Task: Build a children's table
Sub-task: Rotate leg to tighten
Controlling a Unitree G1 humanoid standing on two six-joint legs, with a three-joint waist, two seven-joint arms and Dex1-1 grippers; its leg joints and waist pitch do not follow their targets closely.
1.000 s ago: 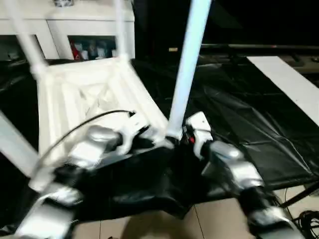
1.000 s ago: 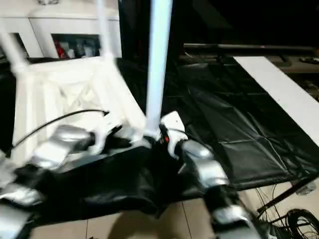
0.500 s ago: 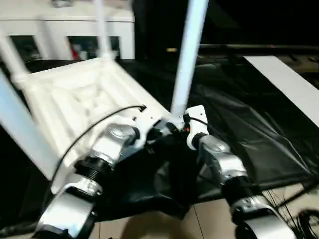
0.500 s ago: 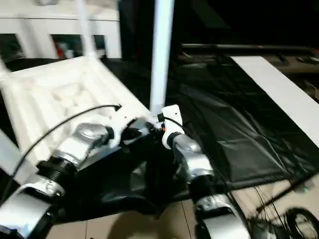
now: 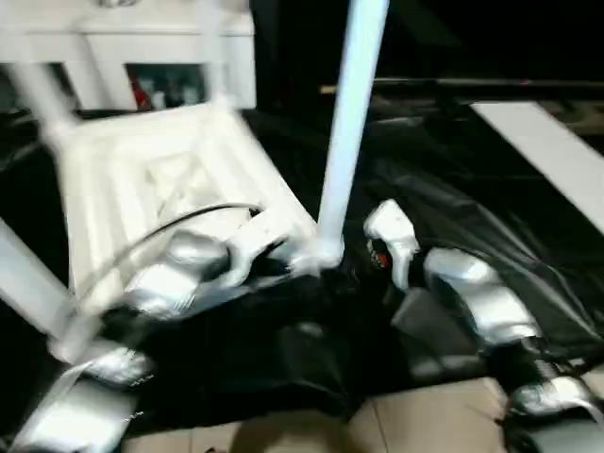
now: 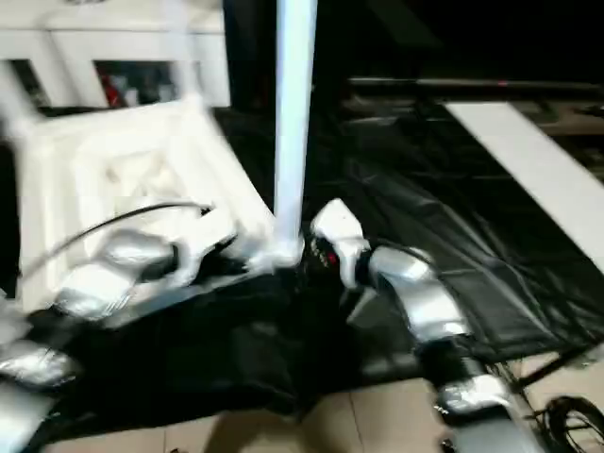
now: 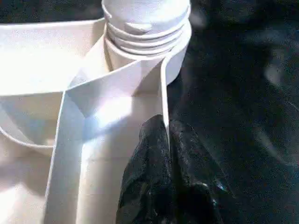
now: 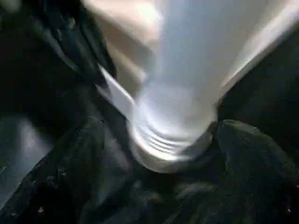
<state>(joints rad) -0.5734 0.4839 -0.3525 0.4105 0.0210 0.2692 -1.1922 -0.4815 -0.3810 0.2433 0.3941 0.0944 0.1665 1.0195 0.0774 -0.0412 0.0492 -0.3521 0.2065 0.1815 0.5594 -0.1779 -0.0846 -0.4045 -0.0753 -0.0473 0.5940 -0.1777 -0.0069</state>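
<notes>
A: Status? How far along are you?

B: Late stage, by the look of it. Your tabletop (image 5: 156, 179) lies underside up on the black-sheeted work table (image 5: 491, 226), tilted, near its front edge. Legs stand in the corner sockets: the near leg (image 5: 344, 123) rises at the tabletop's front right corner, two more (image 5: 38, 90) (image 5: 209, 47) show at the far corners, and a fourth (image 5: 24, 283) shows at the front left.

A: So nothing left?

B: Can't say that. In the left wrist view the near leg's threads (image 7: 145, 32) sit above the socket (image 7: 180, 51), so I'd judge it isn't fully screwed down. You'd finish seating it, then flip the table upright. Too blurry to check the other three.

A: Left gripper?

B: Your left gripper (image 7: 167, 140) is pinched on the tabletop's thin rim wall (image 7: 163, 93), one finger on each side, just beside that socket. Looks like it's steadying the corner.

A: Right gripper?

B: Your right gripper (image 8: 173, 154) is at the base of the near leg, fingers (image 8: 243, 149) spread to either side of the threaded end. Whether they touch the leg or only bracket it, can't tell. From the head views it sits right beside the socket, on the side opposite the left gripper.
</notes>
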